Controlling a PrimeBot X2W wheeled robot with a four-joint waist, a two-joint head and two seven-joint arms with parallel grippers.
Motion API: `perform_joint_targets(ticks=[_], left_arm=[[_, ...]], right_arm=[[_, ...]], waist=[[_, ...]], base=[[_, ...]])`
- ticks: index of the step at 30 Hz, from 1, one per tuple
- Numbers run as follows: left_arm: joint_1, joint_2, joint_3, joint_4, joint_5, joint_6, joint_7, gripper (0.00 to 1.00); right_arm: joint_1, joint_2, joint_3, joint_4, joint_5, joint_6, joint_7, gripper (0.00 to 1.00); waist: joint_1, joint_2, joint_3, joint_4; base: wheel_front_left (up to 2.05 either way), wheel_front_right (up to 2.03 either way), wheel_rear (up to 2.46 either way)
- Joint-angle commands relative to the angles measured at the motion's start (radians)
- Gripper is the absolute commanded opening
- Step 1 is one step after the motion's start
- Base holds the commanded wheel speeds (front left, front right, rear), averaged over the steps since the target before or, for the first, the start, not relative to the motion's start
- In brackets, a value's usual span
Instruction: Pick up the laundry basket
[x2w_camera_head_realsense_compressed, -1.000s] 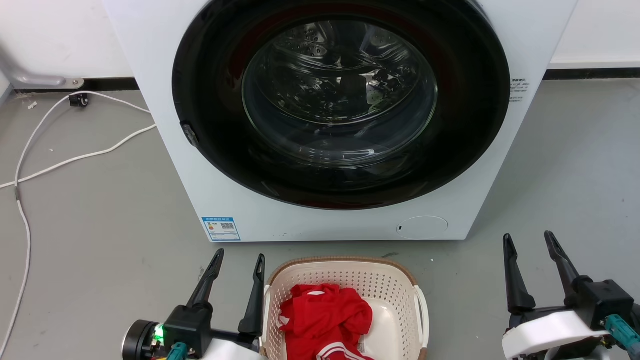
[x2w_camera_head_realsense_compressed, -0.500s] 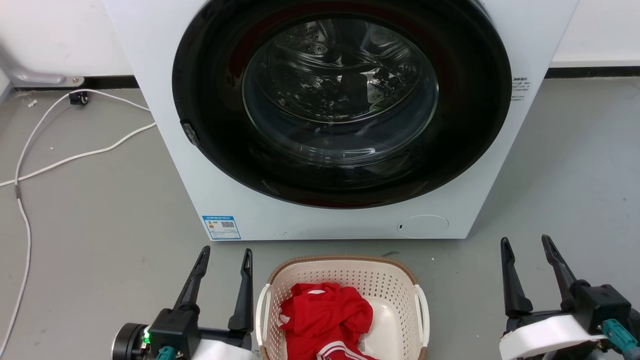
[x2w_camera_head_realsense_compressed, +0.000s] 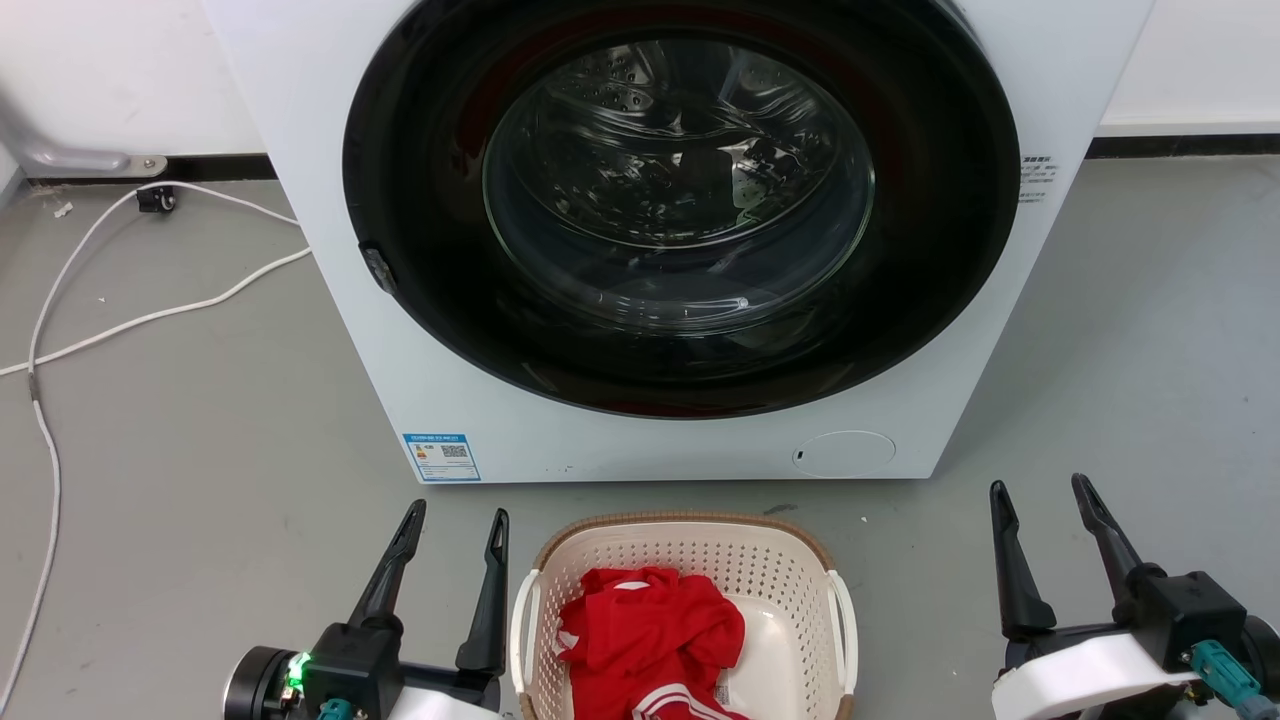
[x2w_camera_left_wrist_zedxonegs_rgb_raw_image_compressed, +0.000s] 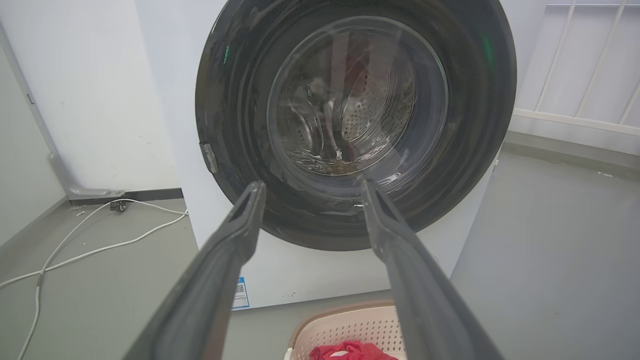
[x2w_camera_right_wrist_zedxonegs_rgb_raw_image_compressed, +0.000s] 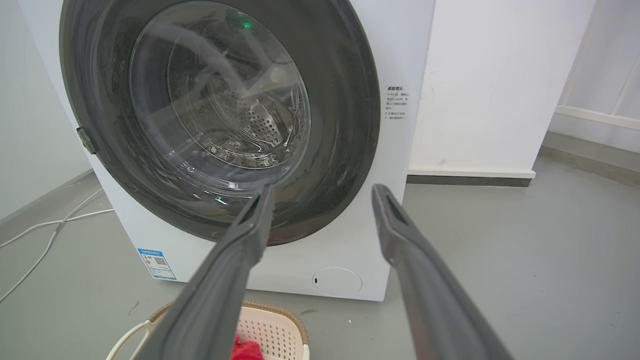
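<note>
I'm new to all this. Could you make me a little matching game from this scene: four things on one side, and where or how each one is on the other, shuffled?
Things:
1. laundry basket
2. red garment
3. washer door
4. white cable

Place or state:
A. trailing over the floor on the robot's left
B. shut
C. standing on the floor in front of the washer
D. lying inside the basket

Pairs: 1-C, 2-D, 3-B, 4-A.
</note>
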Motion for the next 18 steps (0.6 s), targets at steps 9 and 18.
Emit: perform_joint_targets(ticks=[9, 18], left_arm=[[0.012, -0.003, 0.006, 0.005, 0.007, -0.009, -0.003, 1.00], [-0.043, -0.003, 0.004, 0.026, -0.001, 0.010, -0.003, 1.00]], right_arm=[[-0.010, -0.001, -0.002, 0.000, 0.007, 0.000, -0.004, 1.00], [-0.048, -0.001, -0.006, 0.019, -0.005, 0.000, -0.004, 1.00]], waist=[[0.0000, -0.0001, 0.003, 0.000], [0.0000, -0.0001, 0.094, -0.008]], base=[[0.00, 0.00, 0.00], [0.00, 0.00, 0.00]])
